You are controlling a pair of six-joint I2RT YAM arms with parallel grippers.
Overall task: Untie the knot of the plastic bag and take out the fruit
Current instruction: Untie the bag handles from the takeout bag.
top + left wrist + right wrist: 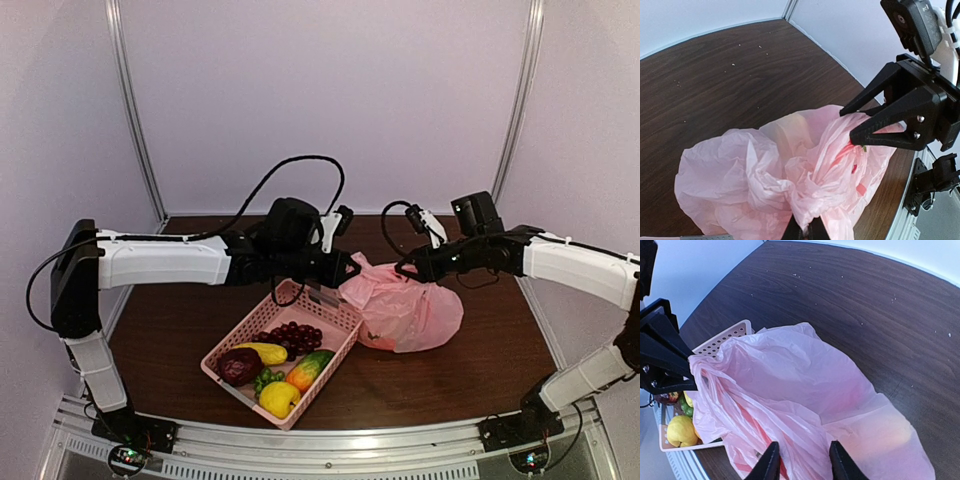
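Snugly — plastic bag in left gripper

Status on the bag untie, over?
Left hand shut on plastic bag, gathered top. Right hand open, straddling bag film. Basket beside bag, not blocking.

**A:** What carries everything here?

**B:** A dark brown table with a wood grain. A pale metal rail runs along its six o'clock edge.

**A:** And what lies directly on it?

**B:** Two things. A pink latticed basket sits at about seven o'clock from the table's middle, turned corner-on. The pink plastic bag rests between two and three o'clock from the basket, its crinkled side against the basket's far corner.

**A:** Anything smaller?

**B:** A few tiny pale specks on the bare wood toward twelve o'clock, apart from both.
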